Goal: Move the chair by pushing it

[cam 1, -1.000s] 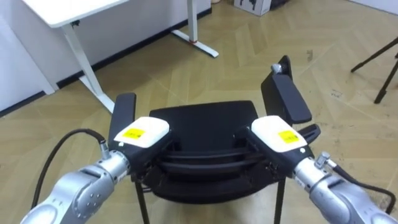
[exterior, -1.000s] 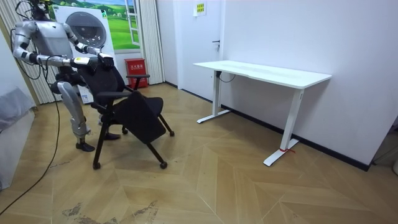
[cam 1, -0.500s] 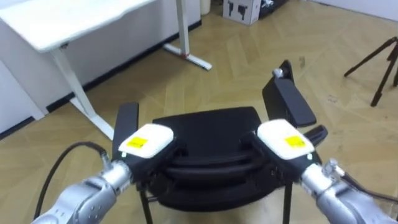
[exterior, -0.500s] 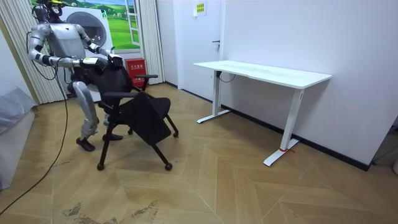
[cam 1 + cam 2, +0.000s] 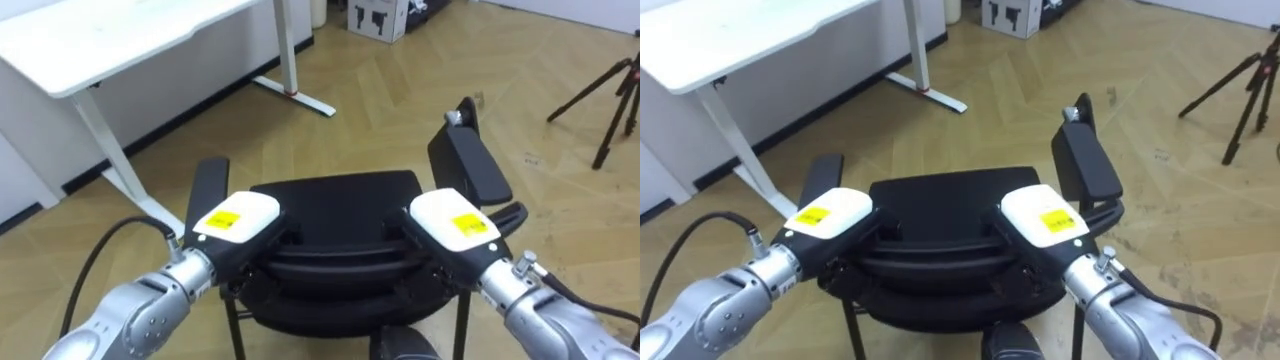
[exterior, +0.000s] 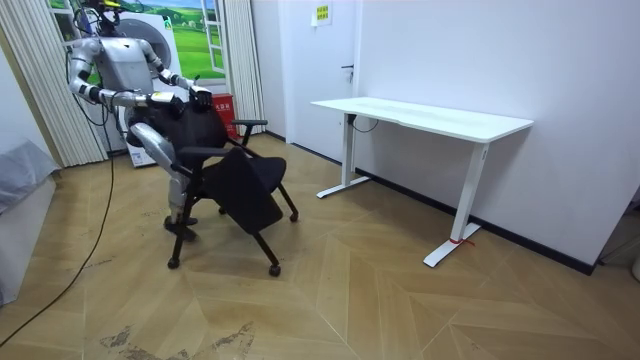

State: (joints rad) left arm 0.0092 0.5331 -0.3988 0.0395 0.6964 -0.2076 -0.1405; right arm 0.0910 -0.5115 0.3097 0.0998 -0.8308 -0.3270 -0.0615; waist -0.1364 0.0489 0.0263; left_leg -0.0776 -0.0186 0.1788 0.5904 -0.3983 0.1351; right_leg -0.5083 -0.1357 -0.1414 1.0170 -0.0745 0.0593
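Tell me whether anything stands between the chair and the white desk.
Nothing visible does. In the room view only wooden floor lies between the chair and the desk. The left hand and the right hand sit directly on the chair's backrest, nothing between.

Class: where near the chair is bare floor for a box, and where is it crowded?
Bare floor: between the chair and the white desk, and between chair and tripod. Crowded: the backrest, with the left robot hand and right robot hand on it.
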